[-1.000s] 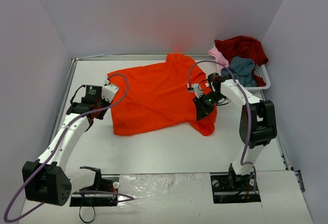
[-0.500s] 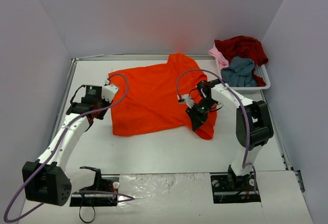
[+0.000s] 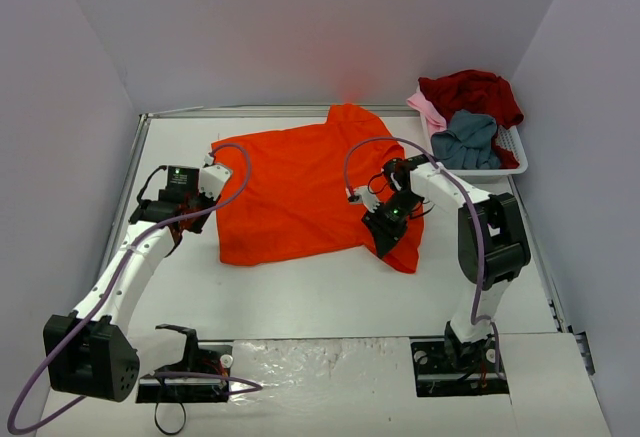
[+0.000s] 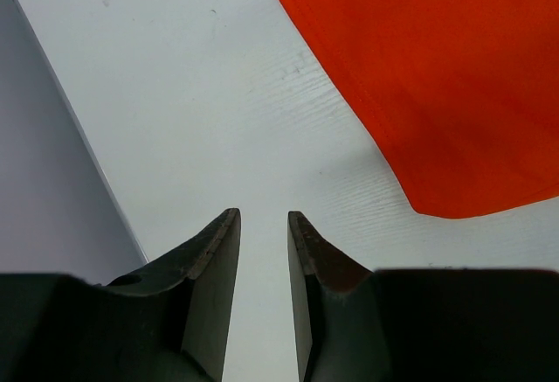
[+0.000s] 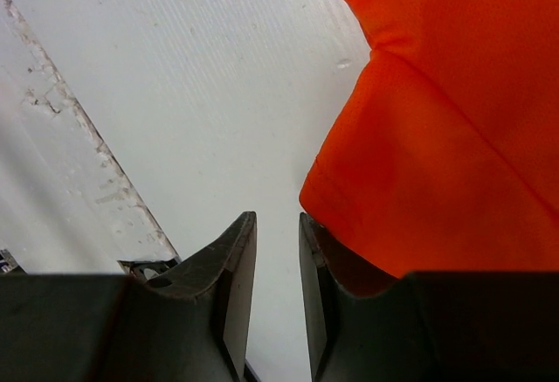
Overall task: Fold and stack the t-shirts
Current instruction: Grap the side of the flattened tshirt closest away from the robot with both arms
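The bright orange-red t-shirt (image 3: 300,187) lies spread on the white table, its sleeves out to the back and front. My right gripper (image 3: 384,235) hovers at the shirt's front sleeve. In the right wrist view it (image 5: 278,220) is open a little with only table between the fingers, and the shirt's sleeve (image 5: 437,137) lies just to its right. My left gripper (image 3: 208,179) sits at the shirt's left edge. It (image 4: 262,220) is open a little and empty, with the shirt (image 4: 437,76) off to the right. More t-shirts, dark red (image 3: 475,92), grey-blue (image 3: 465,137) and pale pink (image 3: 428,109), are piled in the basket.
A white slatted basket (image 3: 512,162) stands at the back right corner of the table. Grey walls close in the left, back and right sides. Bare table (image 3: 300,287) stretches in front of the shirt.
The right gripper moved toward the front, carrying the shirt's front sleeve with it. It then opened and let the cloth go. The left arm stayed still.
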`<state>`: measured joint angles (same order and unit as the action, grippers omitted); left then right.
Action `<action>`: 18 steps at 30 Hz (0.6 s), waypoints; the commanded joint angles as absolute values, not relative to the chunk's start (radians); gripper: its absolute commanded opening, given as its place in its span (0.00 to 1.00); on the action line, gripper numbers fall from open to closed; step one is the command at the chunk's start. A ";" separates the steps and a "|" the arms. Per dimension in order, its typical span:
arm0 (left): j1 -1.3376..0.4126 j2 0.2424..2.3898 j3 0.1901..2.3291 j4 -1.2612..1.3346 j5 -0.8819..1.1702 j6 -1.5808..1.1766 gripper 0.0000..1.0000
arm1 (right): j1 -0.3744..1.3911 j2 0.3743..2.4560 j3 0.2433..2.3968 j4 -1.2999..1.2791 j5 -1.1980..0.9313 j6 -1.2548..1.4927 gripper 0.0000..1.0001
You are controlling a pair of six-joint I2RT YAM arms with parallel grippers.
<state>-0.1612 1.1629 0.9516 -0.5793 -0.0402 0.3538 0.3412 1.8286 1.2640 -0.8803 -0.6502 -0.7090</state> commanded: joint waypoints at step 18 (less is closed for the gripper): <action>-0.153 1.135 0.969 -0.594 -0.023 0.336 0.28 | 0.379 1.752 1.212 -0.914 -0.537 -0.673 0.37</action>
